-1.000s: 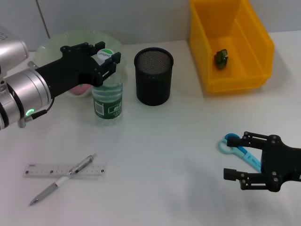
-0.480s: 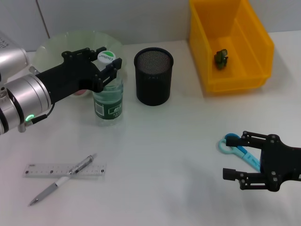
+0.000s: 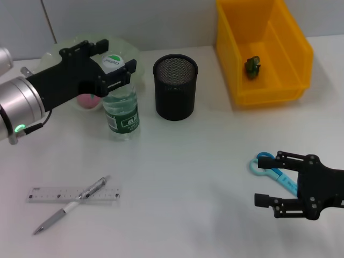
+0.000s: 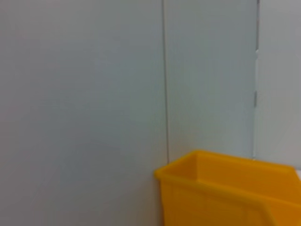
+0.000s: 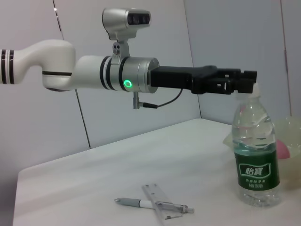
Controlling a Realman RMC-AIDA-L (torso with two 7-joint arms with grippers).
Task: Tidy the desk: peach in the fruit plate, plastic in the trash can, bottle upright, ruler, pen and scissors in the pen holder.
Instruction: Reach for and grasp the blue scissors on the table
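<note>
The clear bottle (image 3: 121, 110) with a green label stands upright on the desk, also seen as the bottle (image 5: 256, 150). My left gripper (image 3: 112, 60) is opening around its white cap, one finger on each side, and appears as the left gripper (image 5: 242, 84) at cap height. A pink peach (image 3: 86, 100) lies in the pale green fruit plate (image 3: 54, 56), partly hidden by my left arm. The ruler (image 3: 74, 193) and pen (image 3: 70, 205) lie crossed at the front left. My right gripper (image 3: 269, 178) is open beside the blue scissors (image 3: 263, 161).
The black mesh pen holder (image 3: 176, 86) stands just right of the bottle. The yellow trash can (image 3: 263, 48) at the back right holds a green plastic scrap (image 3: 252, 65). Its rim, as the trash can (image 4: 225, 193), shows before a grey wall.
My left gripper shifted left and back, and the bottle's cap went with it. The right arm and the scissors stayed still.
</note>
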